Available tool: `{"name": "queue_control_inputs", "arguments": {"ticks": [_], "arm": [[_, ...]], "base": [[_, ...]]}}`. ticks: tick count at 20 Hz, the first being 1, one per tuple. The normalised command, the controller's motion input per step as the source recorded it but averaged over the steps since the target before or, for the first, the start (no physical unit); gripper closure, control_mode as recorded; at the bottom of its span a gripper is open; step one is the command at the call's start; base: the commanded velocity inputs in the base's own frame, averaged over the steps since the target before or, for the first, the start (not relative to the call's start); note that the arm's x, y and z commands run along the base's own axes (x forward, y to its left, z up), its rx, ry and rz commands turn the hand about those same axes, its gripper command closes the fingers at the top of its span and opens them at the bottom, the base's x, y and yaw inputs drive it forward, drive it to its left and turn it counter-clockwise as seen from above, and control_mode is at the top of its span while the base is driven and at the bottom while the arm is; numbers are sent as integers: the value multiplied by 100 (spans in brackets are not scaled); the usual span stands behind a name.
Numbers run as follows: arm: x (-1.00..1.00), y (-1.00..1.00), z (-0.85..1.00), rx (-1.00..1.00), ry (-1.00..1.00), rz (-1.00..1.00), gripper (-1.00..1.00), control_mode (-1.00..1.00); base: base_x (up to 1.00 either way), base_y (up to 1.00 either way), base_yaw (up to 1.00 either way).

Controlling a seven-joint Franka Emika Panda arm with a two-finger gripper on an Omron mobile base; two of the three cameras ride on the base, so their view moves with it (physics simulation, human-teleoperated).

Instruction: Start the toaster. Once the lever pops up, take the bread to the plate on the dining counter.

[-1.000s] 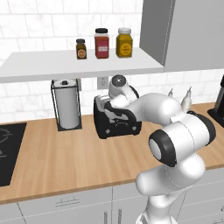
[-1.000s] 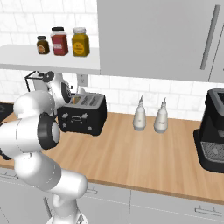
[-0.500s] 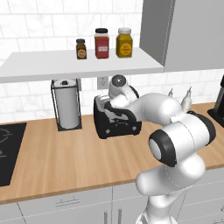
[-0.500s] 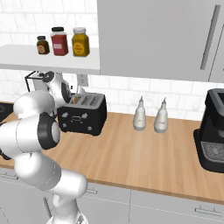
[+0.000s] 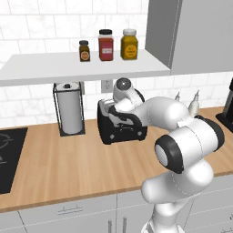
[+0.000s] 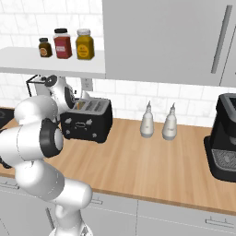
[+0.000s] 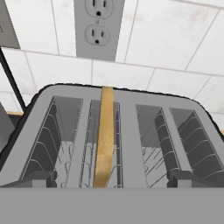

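Observation:
The black toaster [image 5: 123,131] [image 6: 87,122] stands on the wood counter against the tiled wall. In the hand view I look down into its grey slotted top [image 7: 131,131]. The bread [image 7: 105,131], a thin tan slice, stands on edge in the second slot from the left. My gripper [image 7: 111,178] hovers just above the toaster with its jaws wide open, one dark fingertip [image 7: 38,178] on each side of the slots and nothing held. From the left base view the hand [image 5: 119,108] sits over the toaster's top. The plate and the dining counter are out of view.
A paper towel holder [image 5: 69,109] stands left of the toaster, under a shelf with three jars [image 5: 105,44]. A wall outlet [image 7: 98,28] is behind the toaster. Two pale bottles [image 6: 158,123] and a black coffee machine [image 6: 224,138] stand to the right. A cooktop [image 5: 7,154] lies far left.

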Motion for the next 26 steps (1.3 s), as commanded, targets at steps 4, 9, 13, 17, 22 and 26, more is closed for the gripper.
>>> {"name": "queue_control_inputs", "arguments": {"ticks": [4,9,13,17,22,26], "arm": [[0,0,0,0,0,0,-100,-100],[0,0,0,0,0,0,-100,-100],[0,0,0,0,0,0,-100,-100],[0,0,0,0,0,0,-100,-100],[0,0,0,0,0,0,-100,-100],[0,0,0,0,0,0,-100,-100]], "base": [[0,0,0],[0,0,0],[0,0,0],[0,0,0],[0,0,0],[0,0,0]]}}
